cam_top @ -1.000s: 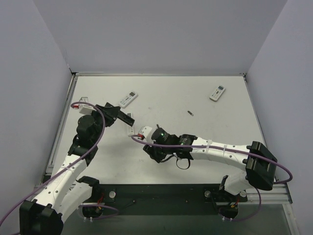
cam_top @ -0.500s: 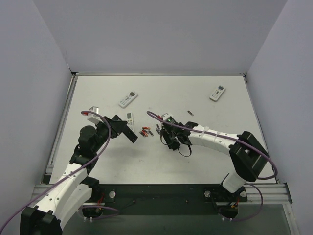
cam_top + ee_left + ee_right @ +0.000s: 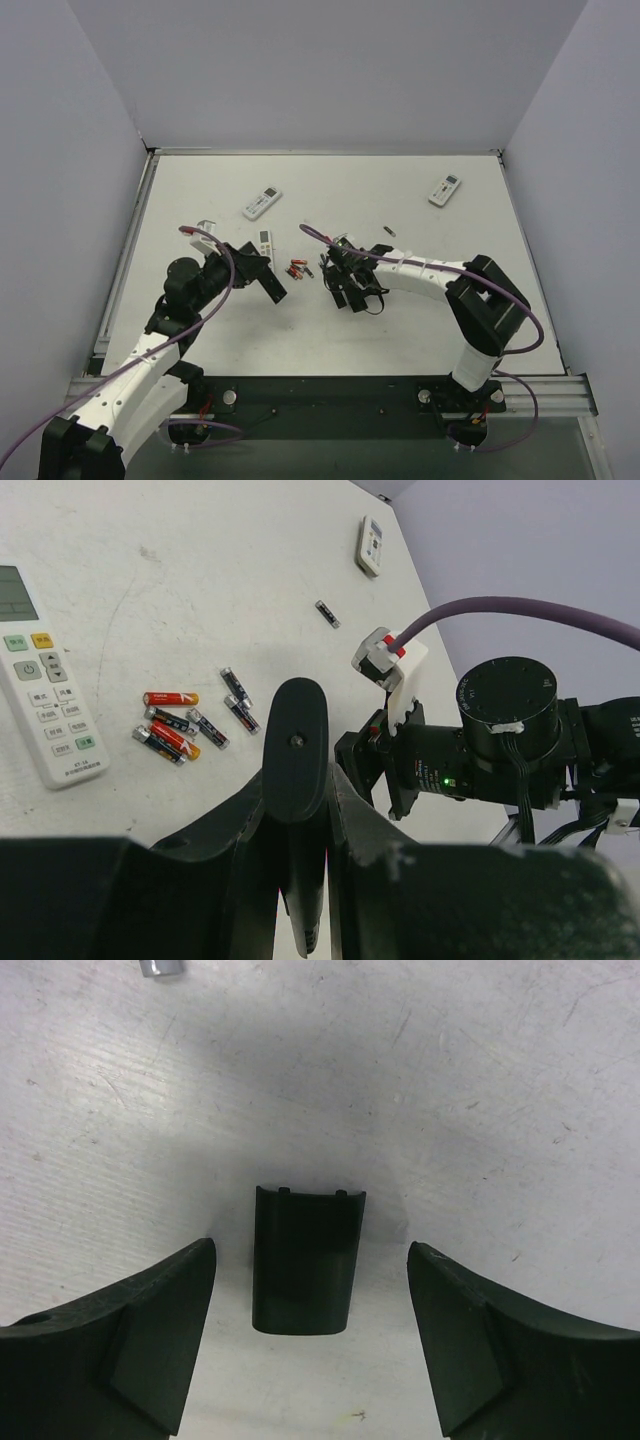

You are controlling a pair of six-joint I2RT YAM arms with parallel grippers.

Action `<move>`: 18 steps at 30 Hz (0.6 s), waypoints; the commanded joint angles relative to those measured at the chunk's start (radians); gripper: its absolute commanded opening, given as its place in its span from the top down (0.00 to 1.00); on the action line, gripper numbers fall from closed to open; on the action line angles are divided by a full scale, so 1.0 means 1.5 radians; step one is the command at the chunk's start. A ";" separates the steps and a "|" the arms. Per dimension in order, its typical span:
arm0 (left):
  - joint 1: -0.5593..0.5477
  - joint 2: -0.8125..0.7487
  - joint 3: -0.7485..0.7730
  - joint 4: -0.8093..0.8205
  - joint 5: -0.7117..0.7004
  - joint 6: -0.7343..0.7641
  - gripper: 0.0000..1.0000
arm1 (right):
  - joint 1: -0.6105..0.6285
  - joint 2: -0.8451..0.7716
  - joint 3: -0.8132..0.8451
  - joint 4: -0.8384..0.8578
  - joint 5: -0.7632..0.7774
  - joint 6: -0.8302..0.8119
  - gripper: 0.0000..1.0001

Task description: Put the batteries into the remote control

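My left gripper (image 3: 262, 276) is shut on a black remote (image 3: 296, 742), held edge-on above the table left of centre. Several red-and-black and dark batteries (image 3: 297, 268) lie in a loose cluster on the table, also in the left wrist view (image 3: 175, 728). One lone battery (image 3: 390, 231) lies farther back right. My right gripper (image 3: 346, 294) is open and low over the table, just right of the cluster. A black battery cover (image 3: 305, 1260) lies flat between its fingers (image 3: 160, 1330), touching neither.
A white remote (image 3: 265, 241) lies beside the batteries, and shows in the left wrist view (image 3: 45, 700). Two more white remotes lie at the back left (image 3: 262, 203) and back right (image 3: 445, 190). Walls close the table on three sides.
My right arm has moved to the right and lower, uncovering the batteries. My left gripper has come forward and lower with the black remote.
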 commanded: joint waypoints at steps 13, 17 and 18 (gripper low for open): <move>-0.013 0.023 0.012 0.080 0.076 -0.016 1.00 | -0.220 -0.120 0.127 -0.088 -0.115 -0.107 0.24; -0.016 0.036 0.007 0.105 0.104 -0.049 1.00 | -0.305 -0.093 0.144 -0.045 -0.196 -0.132 0.27; -0.017 0.036 0.006 0.108 0.112 -0.054 1.00 | -0.315 -0.076 0.155 -0.041 -0.206 -0.150 0.28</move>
